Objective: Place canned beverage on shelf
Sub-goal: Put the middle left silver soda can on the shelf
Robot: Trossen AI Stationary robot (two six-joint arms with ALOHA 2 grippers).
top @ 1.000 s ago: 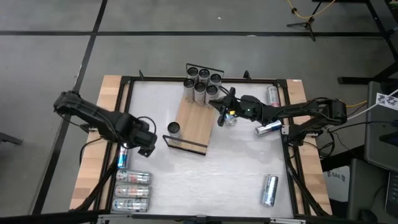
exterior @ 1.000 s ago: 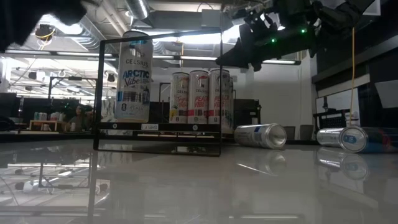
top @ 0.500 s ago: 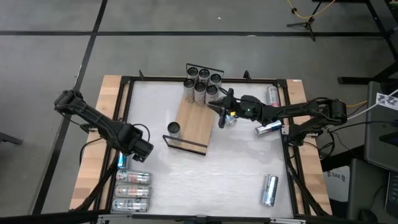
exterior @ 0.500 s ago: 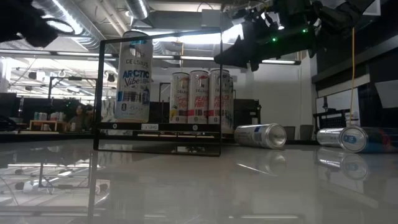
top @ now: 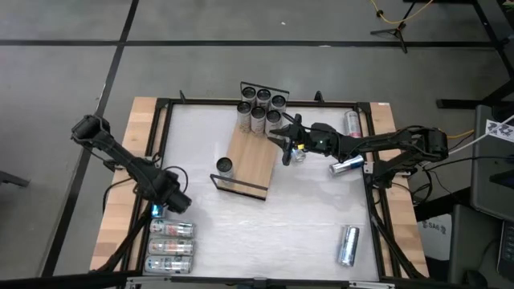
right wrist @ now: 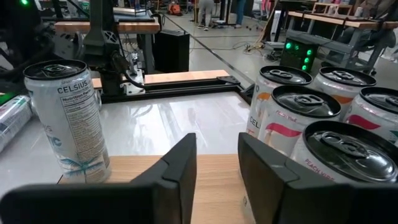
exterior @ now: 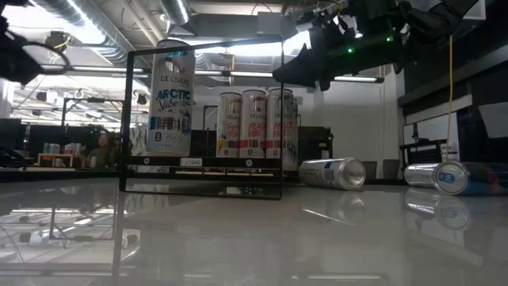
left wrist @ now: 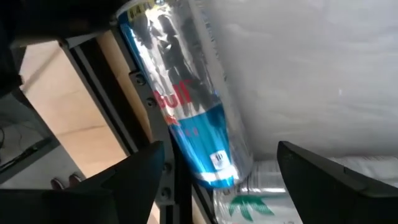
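- Right gripper (top: 283, 141) hovers over the shelf (top: 250, 159), fingers slightly parted and holding nothing; six cans (top: 261, 107) cluster at the shelf's 12 o'clock end.
- Left gripper (top: 163, 210), fingers spread, straddles a lying blue can (left wrist: 186, 118) at the table's 8 o'clock edge.
- Risk: the right arm could clip the upright cans when pulling out.

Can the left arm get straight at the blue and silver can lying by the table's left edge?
Probably yes. The left gripper hovers just over that blue and silver can, fingers open and set either side of it in the left wrist view. Nothing sits between them; another lying can is close beside it, which may crowd one finger.
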